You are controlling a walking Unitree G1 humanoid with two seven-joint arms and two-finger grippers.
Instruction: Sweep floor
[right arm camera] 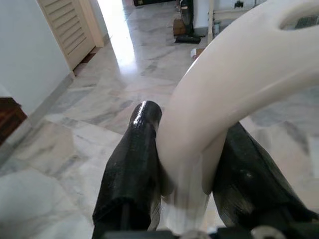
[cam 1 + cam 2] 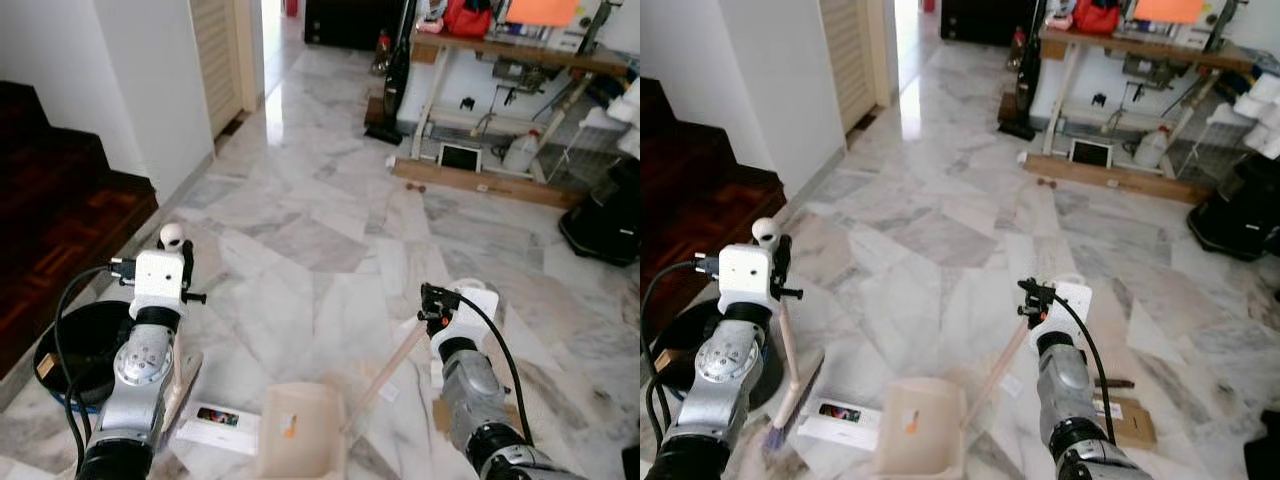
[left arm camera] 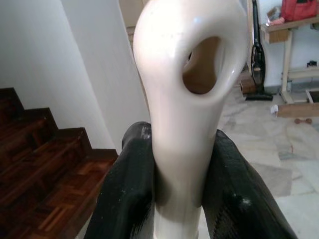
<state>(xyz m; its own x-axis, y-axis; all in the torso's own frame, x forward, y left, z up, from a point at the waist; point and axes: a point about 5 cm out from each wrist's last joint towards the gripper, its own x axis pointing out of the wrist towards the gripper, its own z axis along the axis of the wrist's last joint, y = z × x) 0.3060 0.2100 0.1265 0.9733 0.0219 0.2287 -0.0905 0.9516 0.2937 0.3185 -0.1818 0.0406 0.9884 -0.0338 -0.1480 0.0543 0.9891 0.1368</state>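
You're gripping broom (image 2: 790,370) w/ left end effector (image 3: 182,174), dustpan (image 2: 922,425) handle w/ right end effector (image 1: 187,169); keep pan flat, brushing toward it.

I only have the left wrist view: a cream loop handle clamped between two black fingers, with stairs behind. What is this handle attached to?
Observer: It's a broom. The left pincer grips its top, and the brush end is down at the marble floor on the robot's left.
Operator: What is the other arm doing?
Observer: The right pincer is shut on the long handle of a cream dustpan, which sits on the floor between the two arms.
Operator: Is there anything lying near the pan?
Observer: A flat white box lies on the floor between the brush and the dustpan, beside the pan's left edge.
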